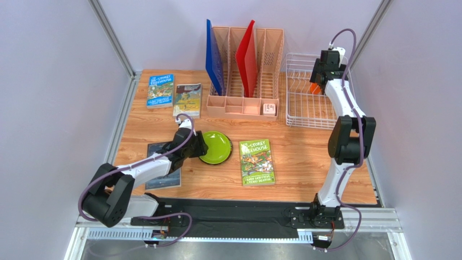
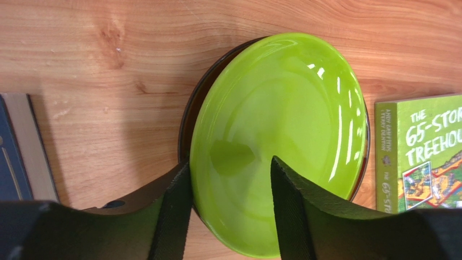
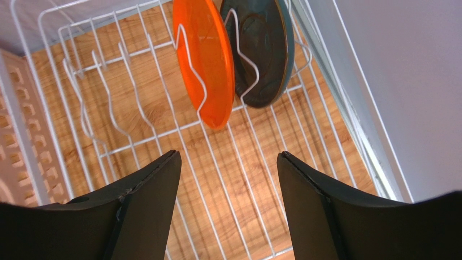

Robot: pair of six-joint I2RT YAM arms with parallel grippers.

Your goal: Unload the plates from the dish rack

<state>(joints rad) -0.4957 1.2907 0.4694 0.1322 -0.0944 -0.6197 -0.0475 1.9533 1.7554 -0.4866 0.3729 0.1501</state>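
Dish rack [image 3: 145, 142] holds orange plate [image 3: 203, 59] and teal-grey plate [image 3: 265, 49] upright, on edge.

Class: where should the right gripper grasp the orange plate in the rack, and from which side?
Take the orange plate by its top rim, the right gripper coming from above, one finger per face. It stands on edge in the dish rack with the teal-grey plate close beside, so the rim looks most reachable.

The rack [image 1: 303, 103] stands at the back right of the table [image 1: 303, 168], with the organiser [image 1: 245, 65] left of it. In the rack a plate [image 3: 203, 59] stands upright beside a second plate [image 3: 265, 49]. Mid-table a top plate [image 2: 282, 135] lies on a bottom plate [image 2: 185, 130], with a book [image 1: 257, 161] just to the right.
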